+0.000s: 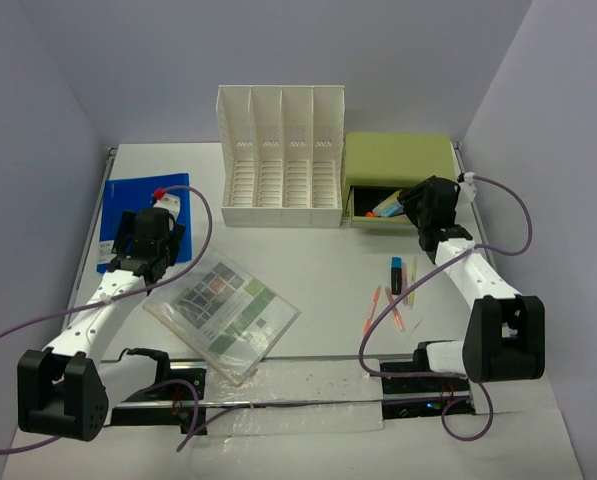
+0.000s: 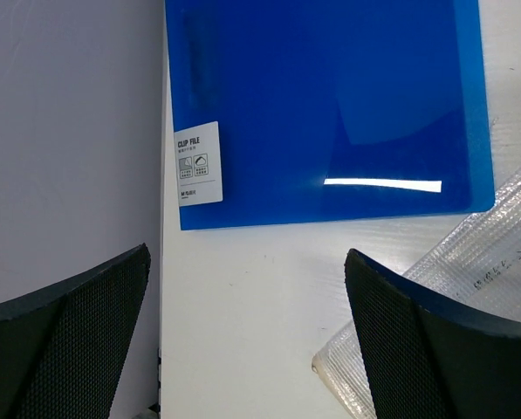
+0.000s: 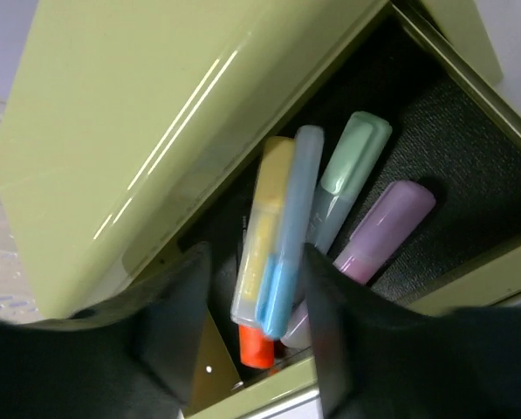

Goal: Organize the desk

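The white desk (image 1: 318, 250) carries a blue clip file (image 1: 128, 205) at the far left. My left gripper (image 1: 146, 245) hovers open over the file's near edge. In the left wrist view the file (image 2: 330, 113) lies ahead of the open left gripper (image 2: 247, 340), with bare desk (image 2: 251, 288) below. My right gripper (image 1: 416, 205) reaches into the green box's open drawer (image 1: 370, 210). It stands open (image 3: 253, 314) astride a blue highlighter (image 3: 291, 236) resting on a yellow one (image 3: 264, 209). Green (image 3: 352, 166) and purple (image 3: 387, 223) highlighters lie beside them.
A clear sleeve holding a coloured sheet (image 1: 223, 315) lies centre-left, its corner (image 2: 469, 288) by my left finger. A white slotted rack (image 1: 281, 160) stands at the back beside the green drawer box (image 1: 398, 157). A blue marker (image 1: 396, 275) and several thin pens (image 1: 372, 310) lie at right.
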{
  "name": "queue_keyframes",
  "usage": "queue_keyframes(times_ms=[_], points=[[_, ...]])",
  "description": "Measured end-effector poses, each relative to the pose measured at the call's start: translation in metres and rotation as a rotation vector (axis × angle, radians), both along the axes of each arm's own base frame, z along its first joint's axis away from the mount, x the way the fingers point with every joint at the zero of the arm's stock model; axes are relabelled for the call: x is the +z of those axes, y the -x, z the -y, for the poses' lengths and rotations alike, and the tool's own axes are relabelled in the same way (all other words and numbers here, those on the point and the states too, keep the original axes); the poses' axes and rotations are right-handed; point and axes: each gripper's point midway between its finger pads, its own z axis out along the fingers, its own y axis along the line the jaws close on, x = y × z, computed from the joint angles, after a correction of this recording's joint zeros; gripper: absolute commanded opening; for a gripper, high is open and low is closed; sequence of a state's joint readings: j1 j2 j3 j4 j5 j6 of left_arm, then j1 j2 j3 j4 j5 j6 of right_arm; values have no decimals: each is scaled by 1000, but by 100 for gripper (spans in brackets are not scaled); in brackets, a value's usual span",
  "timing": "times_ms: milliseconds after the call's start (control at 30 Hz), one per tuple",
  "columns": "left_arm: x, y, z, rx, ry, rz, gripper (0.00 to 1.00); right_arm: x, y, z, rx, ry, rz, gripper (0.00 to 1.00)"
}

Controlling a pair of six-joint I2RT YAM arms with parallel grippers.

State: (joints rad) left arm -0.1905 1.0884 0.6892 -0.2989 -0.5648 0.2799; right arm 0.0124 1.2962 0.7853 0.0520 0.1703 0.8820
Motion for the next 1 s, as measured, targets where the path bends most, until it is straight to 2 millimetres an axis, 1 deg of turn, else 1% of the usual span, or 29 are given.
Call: queue_keyframes(times_ms=[67, 200, 300, 400, 433, 500, 567, 600, 667, 767, 867, 933, 1000], points=[[0, 0, 0, 0, 0, 0, 99, 4, 2, 1, 7, 15, 6, 62], [-1, -1, 0, 1, 0, -2, 99, 20, 9, 3, 25, 63, 31, 62], [-2, -1, 0, 0, -1, -6, 99, 38, 17, 3, 47, 106, 68, 60], [-2, -1, 0, 1, 0, -6, 99, 53, 28, -2, 78, 141, 99, 57], [-2, -1, 0, 1, 2, -6, 99, 58, 33, -4, 92, 155, 107, 56], [-3, -1, 1, -2, 6, -5, 99, 59, 43, -9, 126, 189, 100, 55], [-3, -1, 3, -8, 12, -6, 99, 49, 52, -16, 173, 228, 50, 55], [-4, -1, 3, -11, 16, -7, 99, 40, 57, -21, 206, 252, 7, 55], [-4, -2, 4, -16, 20, -9, 99, 17, 67, -32, 283, 303, -104, 55], [-5, -2, 5, -21, 24, -11, 99, -17, 87, -48, 396, 399, -292, 57], [-7, -1, 7, -30, 31, -18, 99, -40, 108, -61, 504, 464, -423, 58], [-7, -2, 8, -35, 36, -19, 99, -49, 120, -60, 536, 486, -485, 59], [-7, -2, 9, -39, 39, -20, 99, -56, 126, -55, 534, 505, -537, 59]])
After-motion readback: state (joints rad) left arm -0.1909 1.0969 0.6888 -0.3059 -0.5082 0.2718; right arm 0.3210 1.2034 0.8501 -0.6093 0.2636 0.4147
